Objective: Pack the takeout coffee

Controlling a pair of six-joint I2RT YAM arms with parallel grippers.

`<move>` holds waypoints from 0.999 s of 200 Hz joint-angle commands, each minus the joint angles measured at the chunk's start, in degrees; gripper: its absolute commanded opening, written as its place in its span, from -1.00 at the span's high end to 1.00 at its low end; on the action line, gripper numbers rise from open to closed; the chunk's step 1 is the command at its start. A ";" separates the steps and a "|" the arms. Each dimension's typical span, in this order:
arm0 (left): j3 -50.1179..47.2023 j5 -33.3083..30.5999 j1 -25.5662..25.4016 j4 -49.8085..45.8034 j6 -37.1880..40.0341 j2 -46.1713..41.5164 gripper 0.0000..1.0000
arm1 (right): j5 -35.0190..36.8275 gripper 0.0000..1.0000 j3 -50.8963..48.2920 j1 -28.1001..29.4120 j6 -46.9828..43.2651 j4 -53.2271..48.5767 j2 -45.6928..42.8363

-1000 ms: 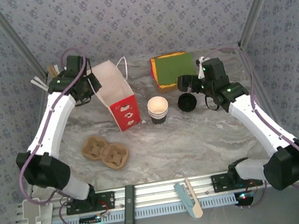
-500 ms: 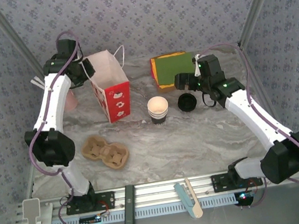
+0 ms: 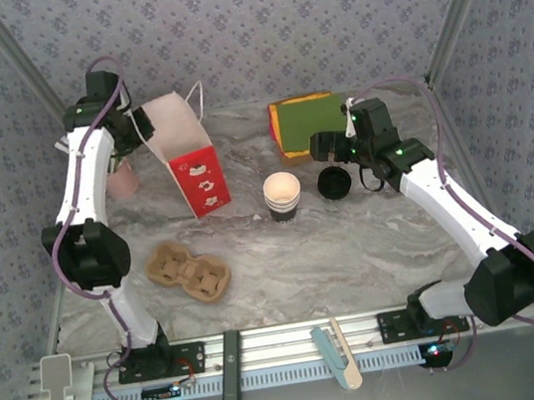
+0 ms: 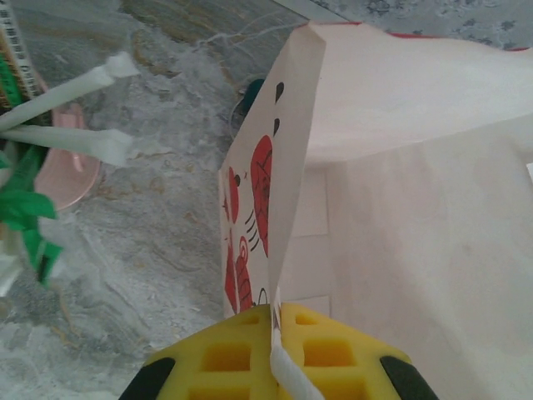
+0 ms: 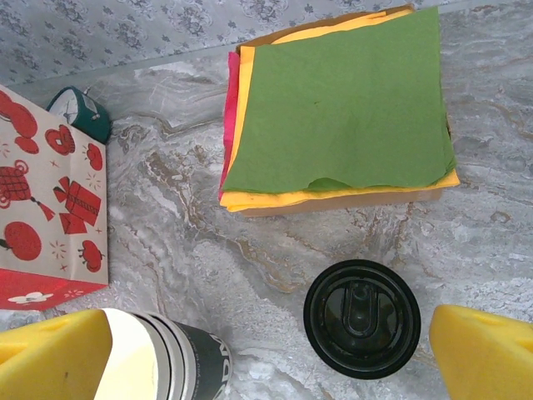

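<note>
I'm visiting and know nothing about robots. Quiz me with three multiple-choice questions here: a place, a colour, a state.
1. Where is the cardboard carrier? A lying on the table; B held in the air; C on the floor.
2. The top napkin is which colour? A blue; B green; C white.
3. The left gripper is: A wide open; B gripping a spoon; C shut on the paper bag edge.
Answers: A, it lies flat on the marble; B, a green sheet tops the stack; C, it pinches the bag's rim.
</note>
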 commanded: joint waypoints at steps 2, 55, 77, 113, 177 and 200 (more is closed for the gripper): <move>2.01 1.47 0.86 -2.12 2.01 -1.26 0.96 | 1.02 -0.99 0.73 0.50 -0.26 -0.20 -0.52; 2.35 3.58 1.78 -2.93 2.51 -0.43 0.63 | 0.38 -0.99 0.72 0.98 -0.12 0.01 -0.09; 2.26 4.24 1.66 -3.00 2.00 -1.35 0.30 | 0.24 -1.00 1.07 1.28 -0.42 -0.73 0.03; 2.34 5.00 1.00 -4.00 1.35 -3.92 0.11 | 0.14 -1.00 0.72 1.97 -0.16 -0.76 -0.10; -8.83 2.42 -0.61 -3.58 0.21 -14.39 -0.20 | 0.14 -1.00 1.87 4.21 -0.16 -3.18 1.72; -14.60 0.44 -0.62 -1.95 0.64 -18.26 -0.37 | 0.65 -0.99 2.54 5.29 -0.02 -3.81 2.08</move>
